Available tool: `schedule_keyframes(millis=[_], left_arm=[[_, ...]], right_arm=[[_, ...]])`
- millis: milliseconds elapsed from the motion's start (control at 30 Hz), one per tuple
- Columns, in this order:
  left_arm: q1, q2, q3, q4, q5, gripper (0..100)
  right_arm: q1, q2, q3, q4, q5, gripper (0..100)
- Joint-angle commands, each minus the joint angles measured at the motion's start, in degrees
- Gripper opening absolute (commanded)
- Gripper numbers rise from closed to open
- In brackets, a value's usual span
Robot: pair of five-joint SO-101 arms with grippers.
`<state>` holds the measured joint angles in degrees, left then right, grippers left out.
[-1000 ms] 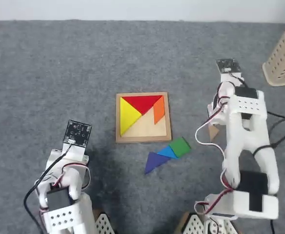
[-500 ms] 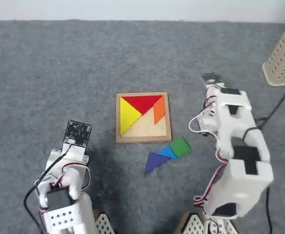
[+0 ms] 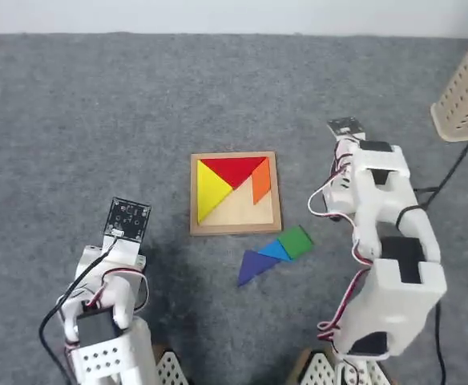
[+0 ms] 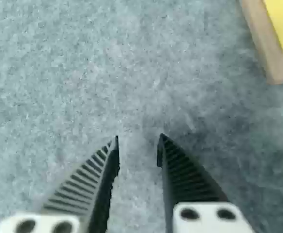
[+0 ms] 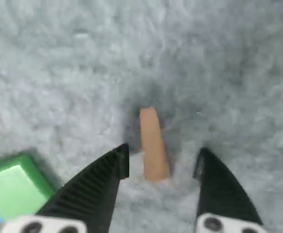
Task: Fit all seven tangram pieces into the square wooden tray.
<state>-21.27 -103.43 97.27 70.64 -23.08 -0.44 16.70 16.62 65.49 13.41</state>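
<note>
Left arm (image 3: 106, 309) sits nearest, at the near-left of the grey carpet (image 3: 98, 120). Left gripper (image 4: 137, 141) is over bare carpet, fingers a narrow gap apart, nothing between them. A corner of the square wooden tray (image 4: 263, 51) shows just beyond it in the left wrist view. Right arm (image 3: 386, 241) stands at the near-right and stretches away from its base. Right gripper (image 5: 163, 151) is spread wide and low over the carpet. A narrow tan piece (image 5: 151, 141) lies on the carpet between its fingers, touching neither; whether it lies flat or on edge, cannot tell. Green piece (image 5: 10, 189) lies off to one side of that gripper. In the high view three loose pieces lie in a touching row on the carpet just in front of the tray: purple triangle (image 3: 254, 265), blue triangle (image 3: 276, 250), green piece at the far end. Tray rim (image 3: 234, 230) lies between the arms, mid-table. Inside it: yellow triangle (image 3: 211, 190) on the left, red triangle (image 3: 234, 171) along the far edge, orange piece (image 3: 261, 183) at the far-right; the near part is bare wood. Slatted basket (image 3: 466, 88) stands at the far-right edge.
</note>
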Motion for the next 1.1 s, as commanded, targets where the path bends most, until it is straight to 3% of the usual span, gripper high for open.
schedule_keyframes(millis=[0, 100, 333, 533, 767, 1067], left_arm=[[-0.1, -1.3, -0.7, 0.2, 0.4, 12], [-0.1, -1.3, -0.7, 0.2, 0.4, 12], [-0.1, -1.3, -0.7, 0.2, 0.4, 12], [-0.1, -1.3, -0.7, 0.2, 0.4, 12], [-0.1, -1.3, -0.7, 0.2, 0.4, 12], [-0.1, -1.3, -0.7, 0.2, 0.4, 12]], right_arm=[[-3.9, -2.2, -0.8, -0.4, -0.4, 9.8], [-4.6, -0.3, -1.0, -0.4, -0.8, 0.2], [-3.1, -6.6, -6.8, 4.3, -6.0, 0.6], [-14.9, -12.1, -16.4, 9.0, -13.1, 0.6], [-26.3, -1.4, -24.7, 4.6, -19.2, 0.6], [-27.1, 13.9, -35.8, 6.3, -27.8, 0.6]])
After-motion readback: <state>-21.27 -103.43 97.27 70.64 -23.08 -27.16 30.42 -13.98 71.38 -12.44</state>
